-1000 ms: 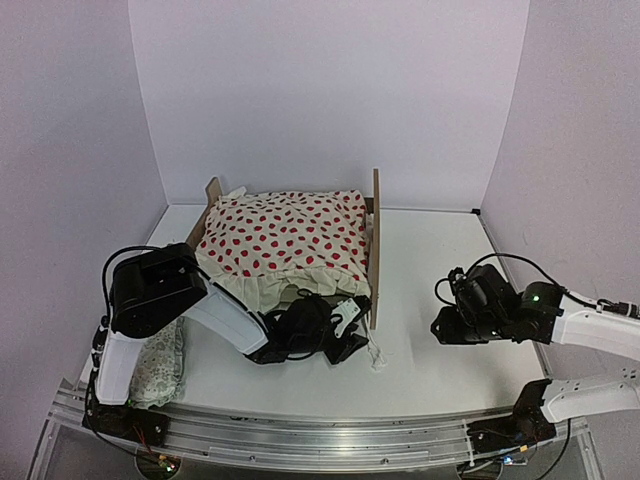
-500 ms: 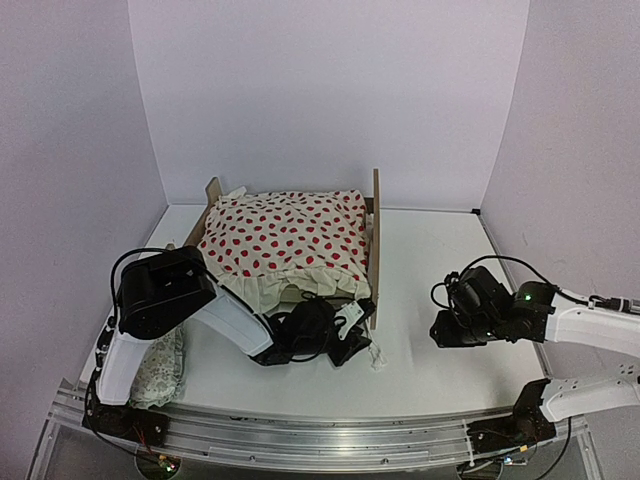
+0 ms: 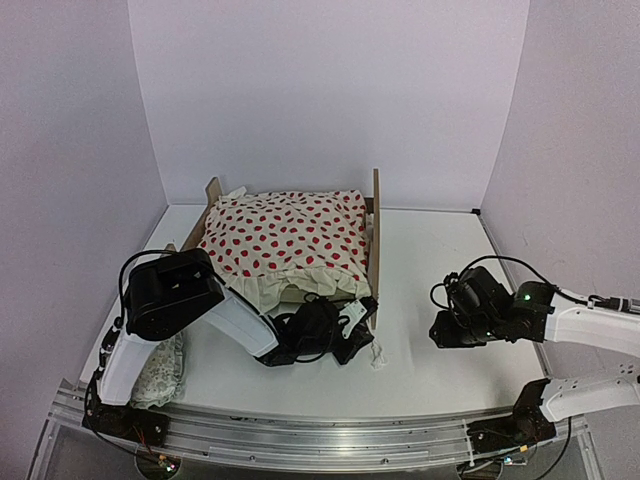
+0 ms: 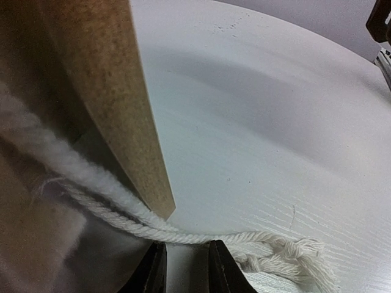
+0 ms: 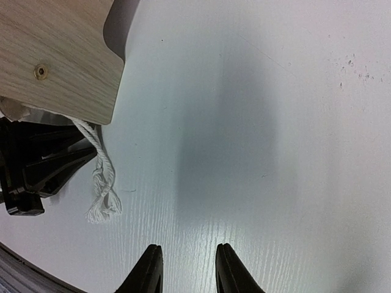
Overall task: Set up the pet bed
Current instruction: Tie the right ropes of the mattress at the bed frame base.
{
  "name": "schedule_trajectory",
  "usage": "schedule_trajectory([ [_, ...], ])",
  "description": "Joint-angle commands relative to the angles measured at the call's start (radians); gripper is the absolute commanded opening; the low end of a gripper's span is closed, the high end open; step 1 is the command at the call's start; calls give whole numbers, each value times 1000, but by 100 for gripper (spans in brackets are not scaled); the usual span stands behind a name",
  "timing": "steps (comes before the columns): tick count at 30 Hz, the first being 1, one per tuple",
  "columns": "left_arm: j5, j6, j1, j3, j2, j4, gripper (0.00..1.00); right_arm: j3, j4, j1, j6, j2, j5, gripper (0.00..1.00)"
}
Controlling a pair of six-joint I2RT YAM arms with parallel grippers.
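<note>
You're looking at a white table (image 3: 440,250); pale lilac walls (image 3: 320,90) are rising behind & beside it, evenly lit.

Top view: bright, even, diffuse light from overhead, no glare, sharp throughout. Soft shadows lie under the pet bed (image 3: 376,240) on the white tabletop (image 3: 440,250). Left wrist view: the near board and the cord (image 4: 183,235) are blurry and dim at left, and wide-angle distortion curves the tabletop's far edge. Right wrist view: sharp, with a broad soft grey shadow down the middle. The right fingers (image 5: 149,271) are dark and underexposed.
</note>
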Motion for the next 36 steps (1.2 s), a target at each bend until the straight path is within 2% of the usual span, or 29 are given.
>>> schedule_trajectory([
  [1, -32, 14, 7, 29, 24, 35, 22, 21, -10, -2, -2, 3, -12, 31],
  [10, -39, 24, 6, 16, 31, 85, 9, 24, -10, -3, -1, 8, -18, 31],
  [14, -39, 20, 7, 11, 32, 117, 7, 24, -9, -2, 2, 9, -22, 31],
  [16, -37, 17, 7, 11, 29, 124, 10, 22, -10, -3, 3, 8, -25, 31],
  [20, -46, 6, 7, 11, 27, 136, 27, 23, -11, -2, 8, 5, -25, 31],
  [24, -63, 7, 5, 14, 36, 143, 28, 25, -13, -3, 9, 2, -27, 31],
  [30, -72, 14, 6, 26, 46, 150, 21, 19, -17, -3, 16, -6, -29, 31],
  [36, -66, 18, 6, 20, 44, 148, 1, 16, -20, -2, 21, -11, -27, 31],
])
